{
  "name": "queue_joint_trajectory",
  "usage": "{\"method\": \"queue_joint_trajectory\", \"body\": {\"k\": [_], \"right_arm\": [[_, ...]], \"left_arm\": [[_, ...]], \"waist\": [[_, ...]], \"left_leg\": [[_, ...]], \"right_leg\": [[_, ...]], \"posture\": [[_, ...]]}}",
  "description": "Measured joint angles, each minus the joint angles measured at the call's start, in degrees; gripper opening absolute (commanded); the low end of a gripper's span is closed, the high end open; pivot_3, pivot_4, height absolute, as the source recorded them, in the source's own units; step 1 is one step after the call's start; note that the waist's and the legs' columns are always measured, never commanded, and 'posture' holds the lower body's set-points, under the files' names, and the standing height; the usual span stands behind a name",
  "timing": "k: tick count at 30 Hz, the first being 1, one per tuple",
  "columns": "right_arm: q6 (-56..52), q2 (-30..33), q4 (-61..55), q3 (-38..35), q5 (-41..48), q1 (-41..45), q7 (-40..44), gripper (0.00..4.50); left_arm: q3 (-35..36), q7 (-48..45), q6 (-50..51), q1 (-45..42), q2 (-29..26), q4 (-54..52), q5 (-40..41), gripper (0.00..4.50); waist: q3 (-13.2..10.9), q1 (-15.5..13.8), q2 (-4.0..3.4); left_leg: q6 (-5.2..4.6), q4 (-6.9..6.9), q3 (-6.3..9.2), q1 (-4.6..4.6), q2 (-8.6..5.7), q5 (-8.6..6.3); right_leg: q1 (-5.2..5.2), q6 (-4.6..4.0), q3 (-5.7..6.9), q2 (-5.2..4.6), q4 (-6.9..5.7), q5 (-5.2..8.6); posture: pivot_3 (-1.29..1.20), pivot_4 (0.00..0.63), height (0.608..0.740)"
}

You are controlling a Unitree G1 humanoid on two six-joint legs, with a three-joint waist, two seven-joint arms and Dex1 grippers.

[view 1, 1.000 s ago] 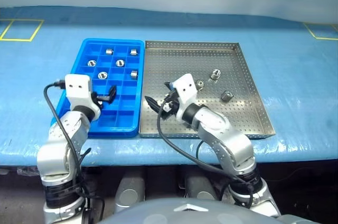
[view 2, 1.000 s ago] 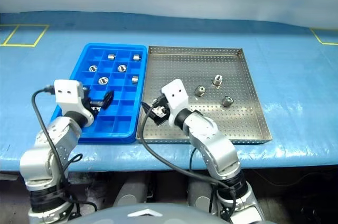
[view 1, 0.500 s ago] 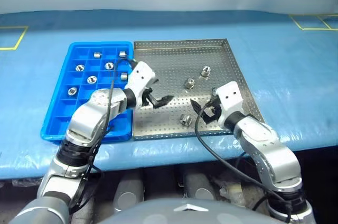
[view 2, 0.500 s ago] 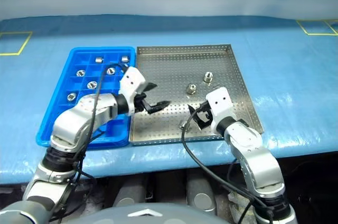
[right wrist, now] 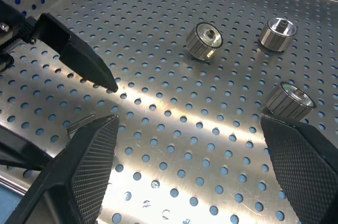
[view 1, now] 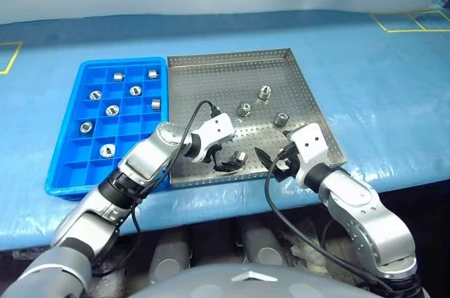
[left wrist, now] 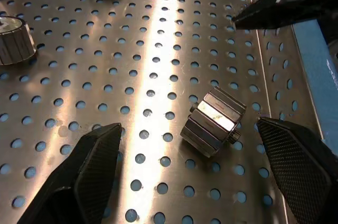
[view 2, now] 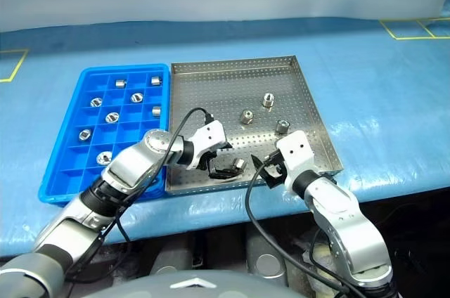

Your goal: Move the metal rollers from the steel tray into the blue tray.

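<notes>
left wrist view shows our left gripper [left wrist: 193,176] with its two fingers wide apart, and one metal roller [left wrist: 213,121] lies on its side between them. nothing is held yet. the fingers sit on each side of it but do not touch it.

in the left eye view this roller [view 1: 239,158] is near the front edge of the steel tray [view 1: 299,76]. three more rollers [view 1: 244,109] sit farther back in the tray, apart from each other. the blue tray [view 1: 63,171] is just beside the steel tray, on the left, and it holds eight rollers [view 1: 107,149] in its little boxes.

our right gripper [view 1: 271,163] is wide open too and holds nothing. it hangs close to the same roller, on the other side.

we think things could go wrong here. the roller is round and on its side, so it may roll away when we squeeze. it could slip out too. our two grippers are near each other and might bump.
</notes>
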State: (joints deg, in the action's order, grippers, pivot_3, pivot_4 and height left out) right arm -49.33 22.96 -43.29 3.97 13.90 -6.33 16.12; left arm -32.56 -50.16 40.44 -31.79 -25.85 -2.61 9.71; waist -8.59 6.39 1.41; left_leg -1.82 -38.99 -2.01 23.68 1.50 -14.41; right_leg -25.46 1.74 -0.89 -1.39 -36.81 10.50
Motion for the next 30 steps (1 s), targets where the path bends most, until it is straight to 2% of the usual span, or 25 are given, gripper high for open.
{"method": "queue_joint_trajectory", "body": {"k": [1, 3, 14, 15, 27, 30], "right_arm": [[0.0, -0.1, 0.0, 0.0, 0.0, -0.1, -0.1, 4.50], [0.0, -0.4, 0.0, 0.0, 0.0, -0.1, -0.4, 4.50], [0.0, -1.7, 0.1, 0.7, -0.1, 0.4, -2.1, 4.50], [0.0, -1.8, 0.1, 0.9, -0.1, 0.6, -2.2, 4.50], [0.0, -1.9, 3.0, 3.1, 0.0, 4.8, -1.0, 4.50], [0.0, -1.8, 3.7, 3.2, 0.0, 5.0, -1.0, 4.50]], "left_arm": [[-0.4, -0.3, -0.4, -0.3, 0.0, 0.8, -0.7, 4.46], [-1.2, -1.5, -1.9, -0.8, 0.3, 2.7, -1.9, 3.91], [-1.3, -4.2, -4.7, -0.9, 1.7, 4.8, -4.4, 0.21], [-0.6, -4.1, -4.6, -0.4, 1.5, 4.7, -4.4, 0.04], [4.8, -3.5, -1.9, 6.5, -3.5, -3.4, -3.9, 0.04], [5.7, -3.7, -1.1, 7.3, -3.8, -5.4, -2.5, 0.60]], "waist": [[0.0, 0.1, 0.00], [0.0, 0.5, 0.00], [0.0, 0.8, -0.03], [0.0, 0.8, -0.04], [0.0, 0.1, -0.05], [0.0, -0.5, -0.04]], "left_leg": [[0.00, -0.01, 0.00, 0.00, 0.00, 0.00], [0.00, -0.01, 0.00, 0.00, 0.00, 0.00], [-0.03, 0.00, 0.00, -0.01, -0.01, -0.02], [-0.03, 0.00, 0.00, -0.03, 0.00, -0.01], [-0.03, 0.00, 0.00, -0.02, -0.01, -0.01], [-0.03, -0.01, 0.00, -0.03, -0.01, -0.01]], "right_leg": [[0.00, 0.00, 0.00, 0.00, 0.00, 0.00], [0.01, 0.01, 0.00, -0.01, 0.00, -0.01], [0.02, 0.05, -0.02, -0.03, 0.00, 0.02], [0.02, 0.05, -0.03, -0.03, -0.03, 0.02], [0.03, 0.06, -0.03, -0.04, -0.03, 0.01], [0.03, 0.06, -0.02, -0.04, -0.04, 0.01]], "posture": [[-0.25, 0.150, 0.740], [-0.25, 0.150, 0.740], [-0.22, 0.150, 0.740], [-0.21, 0.150, 0.740], [-0.14, 0.150, 0.740], [-0.14, 0.150, 0.740]]}}
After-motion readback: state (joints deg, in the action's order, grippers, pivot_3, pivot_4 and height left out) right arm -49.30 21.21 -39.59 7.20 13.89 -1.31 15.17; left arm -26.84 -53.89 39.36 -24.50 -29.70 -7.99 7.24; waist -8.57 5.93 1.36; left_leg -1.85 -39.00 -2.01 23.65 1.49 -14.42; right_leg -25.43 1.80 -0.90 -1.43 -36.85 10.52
